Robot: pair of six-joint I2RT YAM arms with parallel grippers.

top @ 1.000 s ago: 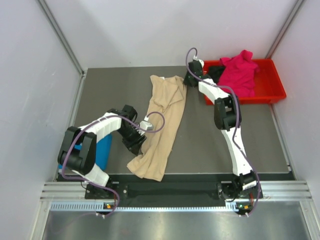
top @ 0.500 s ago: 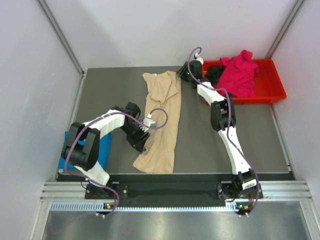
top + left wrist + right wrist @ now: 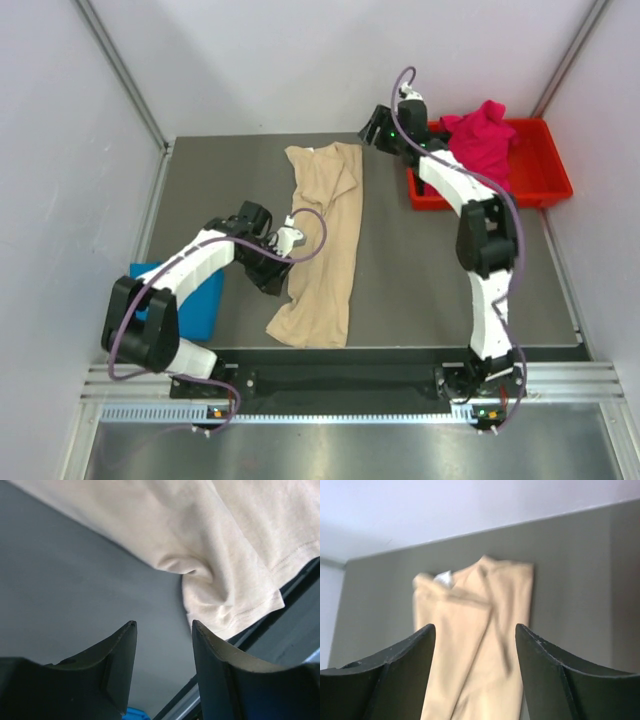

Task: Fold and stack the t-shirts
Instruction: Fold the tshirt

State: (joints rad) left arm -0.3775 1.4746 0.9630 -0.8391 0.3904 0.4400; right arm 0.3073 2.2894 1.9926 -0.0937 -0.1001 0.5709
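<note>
While its fingers are standing apart with nothing between them, the left gripper [image 3: 162, 625] is hovering low over bare table [image 3: 420, 260] just beside the left edge of the beige-tan t-shirt [image 3: 325, 245], close to that shirt's near hem. The left arm is reaching in from the shirt's left side. The right gripper [image 3: 475, 627] is also showing its fingers spread wide and holding nothing; it is hanging raised, just off the shirt's far right corner and clear of the cloth. The beige-tan t-shirt itself is lying on the table as a long narrow strip, wrinkled, its collar end farthest from the arm bases. A blue t-shirt [image 3: 205, 300] is lying folded well to the left of the beige shirt's near end. A magenta-pink t-shirt [image 3: 480, 140] is sitting heaped in a red tray [image 3: 545, 175], well to the right of the beige shirt's far end.
</note>
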